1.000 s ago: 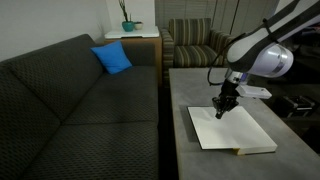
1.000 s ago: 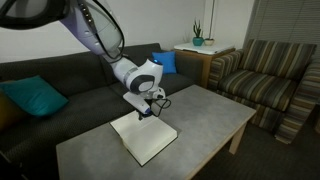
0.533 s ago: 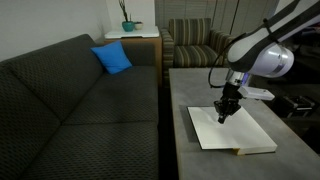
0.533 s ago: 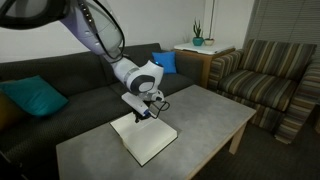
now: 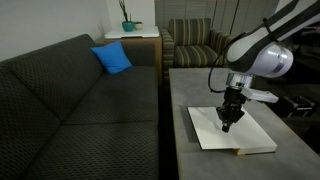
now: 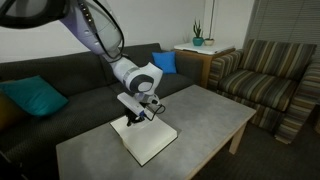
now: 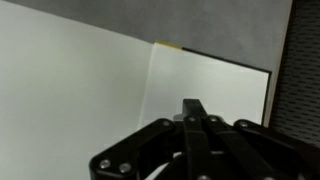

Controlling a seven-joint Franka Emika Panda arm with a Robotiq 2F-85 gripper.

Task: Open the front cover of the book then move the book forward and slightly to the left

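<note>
The book (image 5: pixel 245 132) lies open on the grey table (image 5: pixel 190 90), white inner sides facing up; it also shows in the other exterior view (image 6: pixel 150 140). A bit of its yellow spine shows at its near edge (image 5: pixel 238 152) and in the wrist view (image 7: pixel 168 46). The wrist view shows a white page (image 7: pixel 70 90) beside a creamier white panel (image 7: pixel 205 80); I cannot tell which is the front cover. My gripper (image 5: pixel 226 125) (image 6: pixel 131 121) is shut, its fingertips (image 7: pixel 193 108) above the white surface, holding nothing.
A dark sofa (image 5: pixel 70 100) runs along the table, with a blue cushion (image 5: pixel 112 58) and a teal cushion (image 6: pixel 35 98). A striped armchair (image 6: pixel 265 75) stands beyond the table's end. A side table with a plant (image 6: pixel 197 42) stands in the corner.
My gripper has moved above the white surface of the book toward its near part. The book itself has not visibly shifted.
</note>
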